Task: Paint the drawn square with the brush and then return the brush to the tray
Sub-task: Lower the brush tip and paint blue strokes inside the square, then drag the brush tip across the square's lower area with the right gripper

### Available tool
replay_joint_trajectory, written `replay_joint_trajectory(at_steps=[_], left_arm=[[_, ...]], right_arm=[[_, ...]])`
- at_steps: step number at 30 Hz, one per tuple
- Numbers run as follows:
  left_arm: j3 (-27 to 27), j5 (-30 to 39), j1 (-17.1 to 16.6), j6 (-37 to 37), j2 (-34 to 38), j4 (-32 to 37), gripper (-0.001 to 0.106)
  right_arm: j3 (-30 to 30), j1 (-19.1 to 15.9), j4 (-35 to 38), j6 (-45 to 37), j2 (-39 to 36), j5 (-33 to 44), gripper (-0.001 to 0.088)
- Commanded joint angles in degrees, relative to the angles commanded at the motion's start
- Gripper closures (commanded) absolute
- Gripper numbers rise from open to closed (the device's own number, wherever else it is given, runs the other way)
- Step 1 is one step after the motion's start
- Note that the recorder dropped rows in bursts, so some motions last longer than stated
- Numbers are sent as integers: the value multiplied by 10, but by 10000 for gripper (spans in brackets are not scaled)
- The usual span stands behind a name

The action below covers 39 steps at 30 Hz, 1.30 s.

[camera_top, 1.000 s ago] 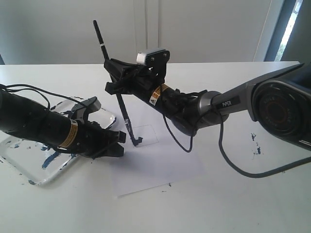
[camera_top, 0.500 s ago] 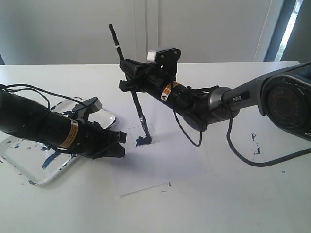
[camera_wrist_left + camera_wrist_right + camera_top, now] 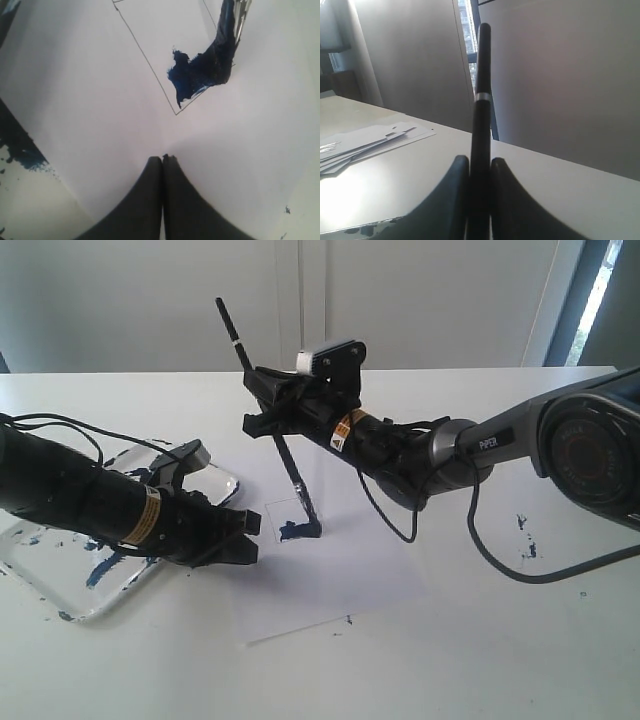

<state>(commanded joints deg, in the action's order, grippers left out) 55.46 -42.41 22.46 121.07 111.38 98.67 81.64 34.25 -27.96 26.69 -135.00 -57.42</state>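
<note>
The brush (image 3: pixel 280 440) stands steeply tilted, with my right gripper (image 3: pixel 266 408) shut on its black handle (image 3: pixel 481 100). Its wet tip (image 3: pixel 314 531) touches the paper at the right lower edge of the drawn square (image 3: pixel 296 517). Dark blue paint (image 3: pixel 200 75) fills one corner of the square, and the brush tip (image 3: pixel 229 35) lies over it. My left gripper (image 3: pixel 248 536) is shut and empty, well above the paper just left of the square; its fingertips (image 3: pixel 163 159) meet. The paint-smeared tray (image 3: pixel 95 600) lies under the left arm.
The white paper sheet (image 3: pixel 330 575) lies in the middle of the table. Blue paint specks (image 3: pixel 526 540) mark the table at the right, with one (image 3: pixel 346 620) at the paper's front edge. A black cable (image 3: pixel 490 575) loops under the right arm. Loose sheets (image 3: pixel 370 140) lie farther off.
The brush tip has swept from the square's lower left corner to its right lower edge, leaving a blue smear. The right gripper moved right with it. The left arm stayed still.
</note>
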Motion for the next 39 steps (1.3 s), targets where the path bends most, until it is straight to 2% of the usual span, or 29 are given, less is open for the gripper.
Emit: replay_joint_trajectory(at_steps=[23, 33, 39], left_arm=[[0, 0, 0, 0, 0, 0, 1004], [0, -6, 0, 0, 0, -2, 1004], [0, -11, 0, 0, 0, -2, 1004]], right_arm=[[1, 0, -1, 22, -5, -33, 868], [51, 26, -1, 44, -35, -28, 868], [66, 30, -4, 71, -46, -28, 868]])
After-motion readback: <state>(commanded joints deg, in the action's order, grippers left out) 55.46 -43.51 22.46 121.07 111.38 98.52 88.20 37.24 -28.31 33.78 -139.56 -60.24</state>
